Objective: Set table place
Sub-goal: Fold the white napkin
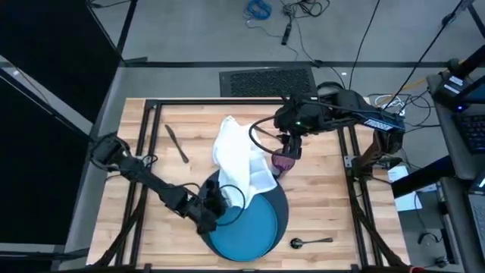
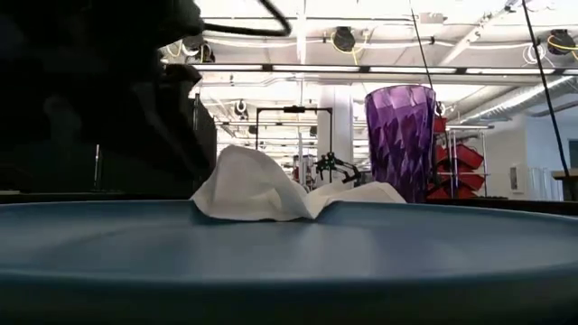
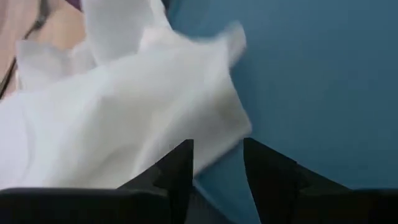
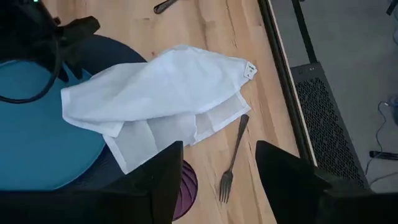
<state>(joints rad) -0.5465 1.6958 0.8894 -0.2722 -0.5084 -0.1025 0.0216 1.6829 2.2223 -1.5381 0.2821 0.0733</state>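
A bright blue plate [image 1: 250, 231] lies on a dark charger [image 1: 279, 203] at the table's near middle. A white napkin [image 1: 236, 155] is crumpled, its near part on the plate [image 2: 289, 244] and its far part on the wood. My left gripper [image 1: 214, 211] is over the plate's left side, open, with the napkin's edge [image 3: 230, 134] just ahead of its fingertips. A purple cup [image 2: 400, 140] stands upright on the table behind the plate. My right gripper [image 1: 290, 148] hovers open above the cup [image 4: 185, 186]. A fork [image 4: 232, 163] lies beside the cup. My left gripper [image 3: 217, 165] points steeply down, reaching in from the table's left toward the napkin's near edge, which lies on the plate. Whether its fingers touch the cloth, I cannot tell.
A dark knife [image 1: 176, 142] lies on the wood at the far left. A spoon [image 1: 311, 242] lies near the front edge, right of the charger. The black frame rails [image 1: 350, 152] run along the table's sides.
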